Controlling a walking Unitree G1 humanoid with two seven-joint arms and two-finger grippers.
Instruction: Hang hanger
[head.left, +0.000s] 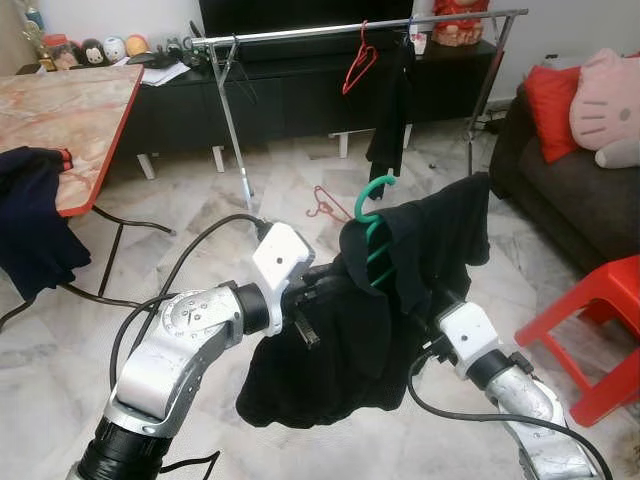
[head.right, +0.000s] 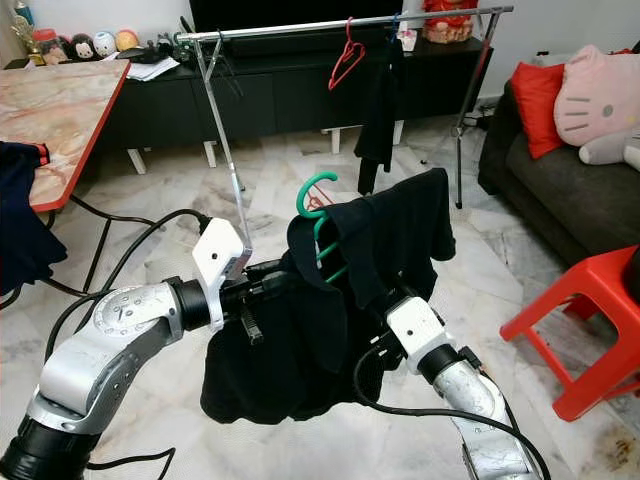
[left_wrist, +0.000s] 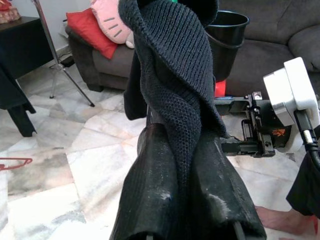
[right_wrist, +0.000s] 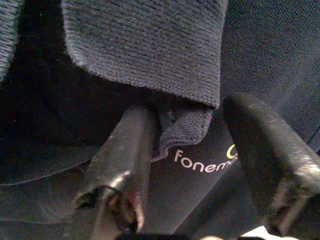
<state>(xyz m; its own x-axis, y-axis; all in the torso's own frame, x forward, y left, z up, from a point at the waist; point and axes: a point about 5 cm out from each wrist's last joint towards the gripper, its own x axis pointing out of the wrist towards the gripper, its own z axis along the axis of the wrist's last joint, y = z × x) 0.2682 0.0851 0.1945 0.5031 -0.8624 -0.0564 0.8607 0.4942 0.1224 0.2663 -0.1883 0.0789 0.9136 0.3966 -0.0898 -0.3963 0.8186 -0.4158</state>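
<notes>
A green hanger (head.left: 372, 232) draped with a black garment (head.left: 400, 290) was held up between both arms, well short of the clothes rail (head.left: 350, 30). The left gripper (left_wrist: 186, 200) was pinched closed on a fold of the knit fabric. The right gripper (right_wrist: 200, 165) was seen with its fingers spread, a collar edge lying between them. The hanger's hook pointed upward and toward the rail, which lay straight ahead and higher. A red hanger (head.left: 358, 62) and a dark garment (head.left: 392, 110) already hung on that rail.
</notes>
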